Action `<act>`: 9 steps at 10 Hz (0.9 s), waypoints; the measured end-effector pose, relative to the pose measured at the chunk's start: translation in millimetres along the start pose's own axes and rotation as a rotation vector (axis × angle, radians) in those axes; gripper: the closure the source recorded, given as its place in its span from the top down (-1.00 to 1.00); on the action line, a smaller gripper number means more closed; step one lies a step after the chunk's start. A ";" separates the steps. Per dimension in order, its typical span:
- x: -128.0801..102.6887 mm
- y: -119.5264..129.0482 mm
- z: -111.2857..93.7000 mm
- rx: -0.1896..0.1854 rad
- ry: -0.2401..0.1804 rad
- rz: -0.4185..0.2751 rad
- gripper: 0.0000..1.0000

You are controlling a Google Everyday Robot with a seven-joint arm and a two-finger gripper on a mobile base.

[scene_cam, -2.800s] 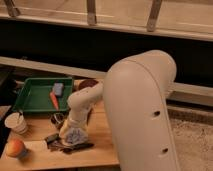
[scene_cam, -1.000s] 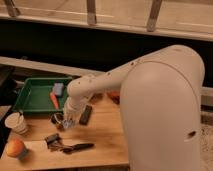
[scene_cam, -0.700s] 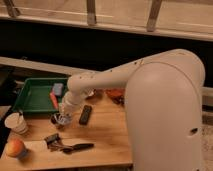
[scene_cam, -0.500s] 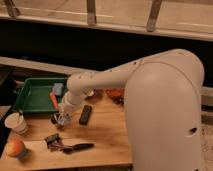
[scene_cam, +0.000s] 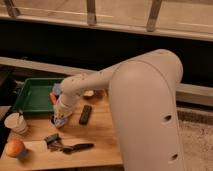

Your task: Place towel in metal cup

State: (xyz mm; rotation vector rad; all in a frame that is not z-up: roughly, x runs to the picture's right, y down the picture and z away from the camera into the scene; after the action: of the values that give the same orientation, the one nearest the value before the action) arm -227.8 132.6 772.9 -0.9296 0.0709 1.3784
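Observation:
My gripper (scene_cam: 60, 119) is at the end of the white arm, low over the wooden table just in front of the green tray. Pale bluish towel cloth (scene_cam: 62, 121) shows bunched right under it. A small dark metal cup (scene_cam: 54, 120) peeks out at the gripper's left side, mostly hidden by the gripper and the cloth. I cannot tell whether the cloth is inside the cup or only held above it.
A green tray (scene_cam: 30, 97) holds an orange item (scene_cam: 52, 98). A black remote (scene_cam: 85, 114) lies right of the gripper. A paper cup (scene_cam: 15, 123), an orange fruit (scene_cam: 15, 148) and a black tool (scene_cam: 75, 147) sit near the front edge. The bulky arm fills the right side.
The arm lifted the towel from the front of the table and carried it back-left to the cup. Over the last second the gripper only shifted slightly left.

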 end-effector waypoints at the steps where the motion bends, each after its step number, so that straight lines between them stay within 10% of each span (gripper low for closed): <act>1: -1.8 3.0 3.4 -0.007 0.002 -0.010 -0.97; 9: -10.6 27.0 18.3 -0.043 0.019 -0.064 0.53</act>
State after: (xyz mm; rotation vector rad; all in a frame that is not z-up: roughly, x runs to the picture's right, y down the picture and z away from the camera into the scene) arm -261.9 132.5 776.7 -0.9729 0.0254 1.3161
